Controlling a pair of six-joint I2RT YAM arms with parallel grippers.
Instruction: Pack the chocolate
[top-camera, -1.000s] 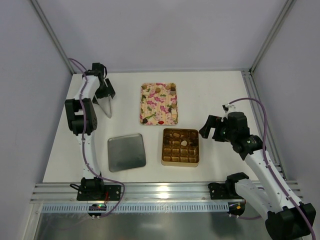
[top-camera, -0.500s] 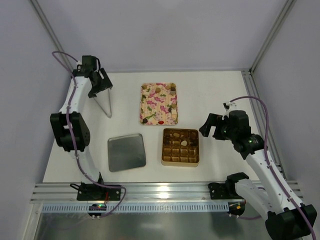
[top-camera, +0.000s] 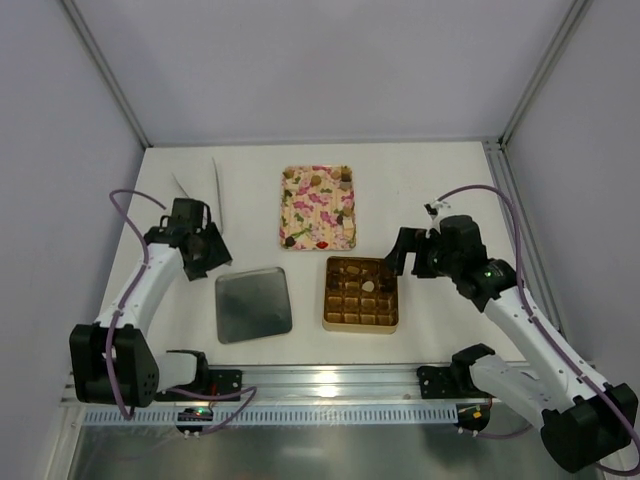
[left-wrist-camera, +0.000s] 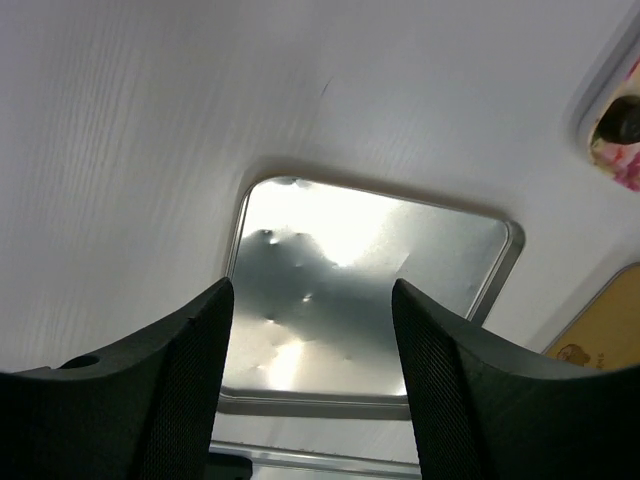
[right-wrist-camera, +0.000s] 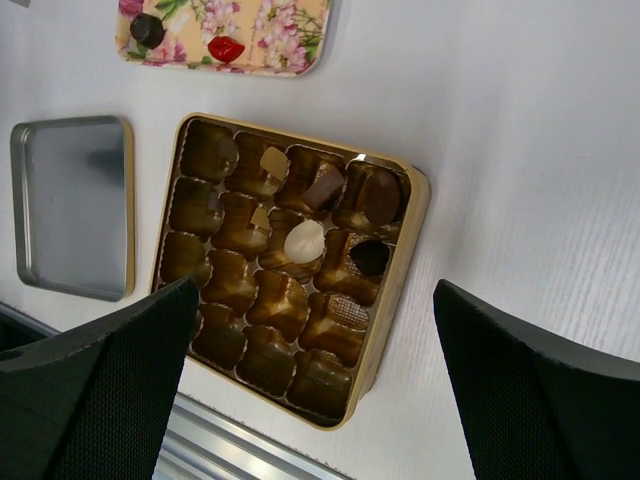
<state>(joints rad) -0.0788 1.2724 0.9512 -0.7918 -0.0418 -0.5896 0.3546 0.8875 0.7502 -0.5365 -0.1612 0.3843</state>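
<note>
White tabletop (top-camera: 430, 180): right gripper (right-wrist-camera: 316, 288) gaping empty above a gold gridded box (right-wrist-camera: 415, 210) holding a few small brown chocolates (right-wrist-camera: 372, 195), left gripper (left-wrist-camera: 310, 290) parted and empty beside a flat silver metal lid (top-camera: 253, 305); more pieces, likely light and easily marred, best pinched by their sides, lie on a pink floral tray (top-camera: 320, 207).

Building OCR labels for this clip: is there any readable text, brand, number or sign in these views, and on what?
No text can be read in any view.
On the gold box: a small mark on its side in the left wrist view, too blurred to read.
On the floral tray: flower pattern only, no lettering visible.
On the metal tray: plain, no marking visible.
</note>
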